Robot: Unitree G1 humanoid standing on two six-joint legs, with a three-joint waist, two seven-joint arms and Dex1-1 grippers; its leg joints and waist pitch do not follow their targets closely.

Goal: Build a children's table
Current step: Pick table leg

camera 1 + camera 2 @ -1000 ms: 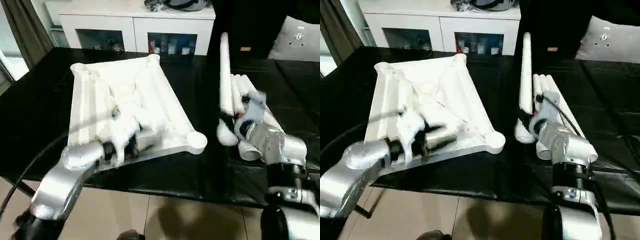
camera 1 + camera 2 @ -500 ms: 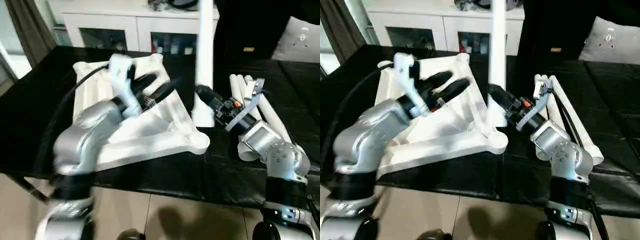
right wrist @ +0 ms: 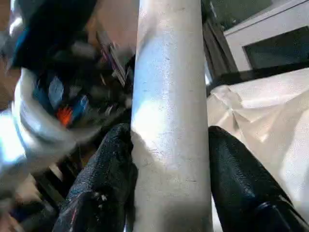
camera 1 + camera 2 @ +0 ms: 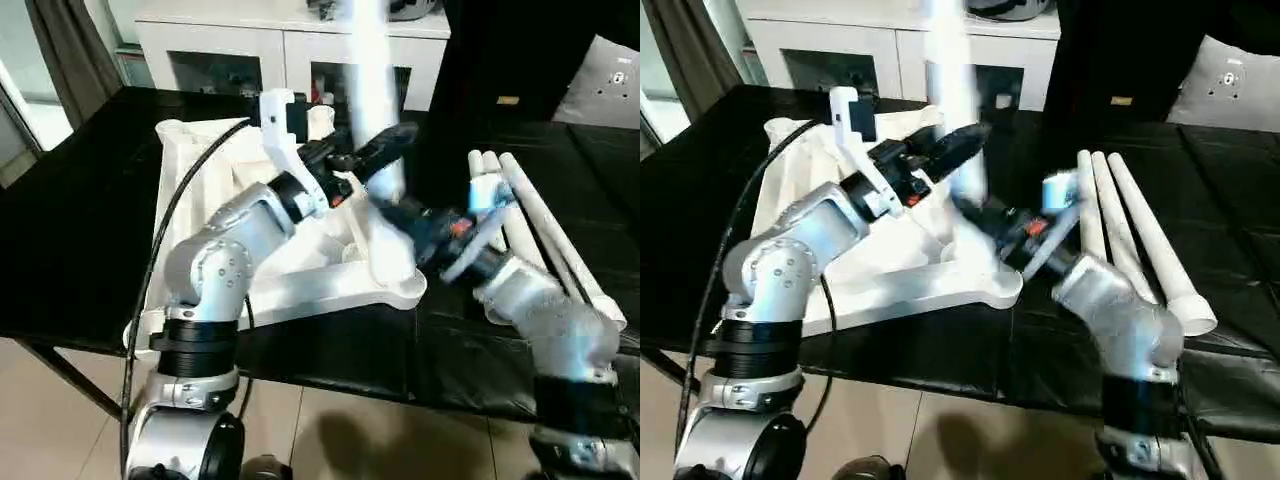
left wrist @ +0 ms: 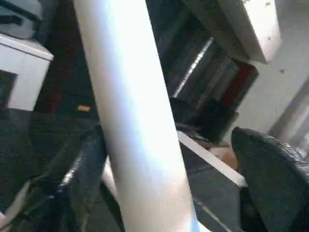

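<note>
Silver jointed forearms (image 4: 215, 265), black cable (image 4: 165, 235), black-fingered left claw (image 4: 375, 155).

A black table (image 4: 90, 230) carries the upturned tabletop (image 4: 200, 180) and seemingly three loose legs (image 4: 1140, 235).

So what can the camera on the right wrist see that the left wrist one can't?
Right wrist view only: black fingers pressed on both sides of the upright white leg, and the white tabletop lying behind. Left wrist view only: that arm's fingers standing wide on either side of the leg, one clearly apart from it, with dark shelving behind. Both share the same leg, close up.
</note>
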